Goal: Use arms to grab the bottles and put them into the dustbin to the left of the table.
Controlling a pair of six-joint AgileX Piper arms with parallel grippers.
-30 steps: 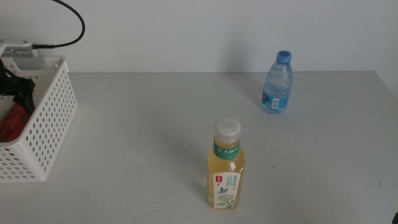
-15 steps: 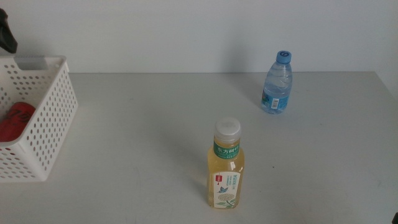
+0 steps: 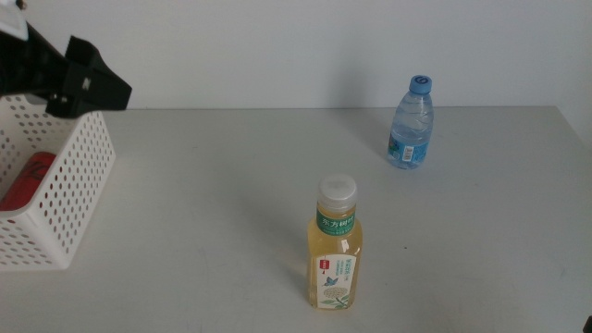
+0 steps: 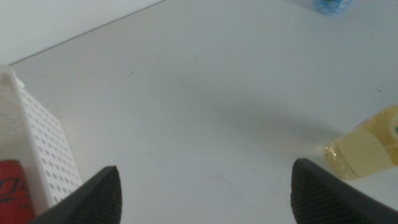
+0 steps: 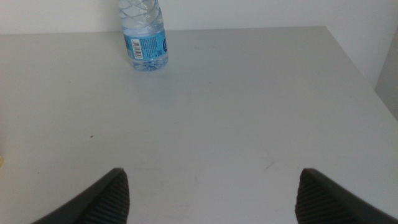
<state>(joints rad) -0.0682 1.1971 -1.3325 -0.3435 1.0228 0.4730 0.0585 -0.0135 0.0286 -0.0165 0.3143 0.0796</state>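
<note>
A yellow tea bottle (image 3: 335, 245) with a white cap stands upright at the table's front middle. It shows at the edge of the left wrist view as the tea bottle (image 4: 367, 152). A clear blue-capped water bottle (image 3: 413, 122) stands at the back right. The red can (image 3: 26, 178) lies inside the white dustbin (image 3: 79, 194) at the left. My left gripper (image 3: 92, 83) hovers high by the dustbin's right rim. In its wrist view the left gripper (image 4: 205, 199) is open and empty. My right gripper (image 5: 214, 199) is open, empty and faces the water bottle (image 5: 144, 34) from a distance.
The table (image 3: 222, 203) is a plain light grey top. A white wall runs behind it. The dustbin's perforated wall (image 4: 37, 146) and the red can (image 4: 12, 190) show beside my left jaw. The water bottle's base (image 4: 333, 5) peeks in far off.
My left gripper has risen out of the dustbin and swung right, over its rim. The red can stays inside. Both bottles have not moved.
</note>
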